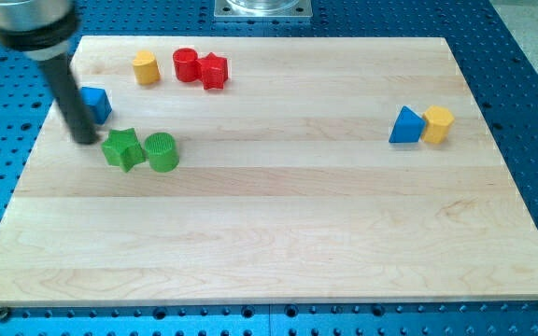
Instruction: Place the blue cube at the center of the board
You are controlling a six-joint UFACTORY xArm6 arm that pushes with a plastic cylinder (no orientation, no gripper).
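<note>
**Ana:** Blue perforated metal is framing a pale wooden board, and a grey metal plate is showing at the view's top edge. What is sitting on the wood?

**Ben:** Blocks are gathering in two areas. Toward the view's upper left, a yellow cylinder is standing apart from a red cylinder, which is touching a red star on its right. Lower down, a green star is sitting just beside a green cylinder; I cannot tell whether they are touching.

**Ana:** And where is the blue cube sitting?

**Ben:** The blue cube is lying near the board's left edge, above the green star and well away from the middle of the board. The dark rod is crossing in front of its left side, so part of it is hidden.

**Ana:** Where is the rod ending?

**Ben:** My tip is resting at the board just below and left of the blue cube, and just left of the green star. Whether it is touching either block, I cannot tell. It is carrying nothing; it is only a plain rod with no jaws to open or close.

**Ana:** Anything lying on the other side?

**Ben:** Toward the view's right, a blue triangular block is leaning against a yellow block, which is looking like a short prism. Both are sitting well apart from everything else.
</note>
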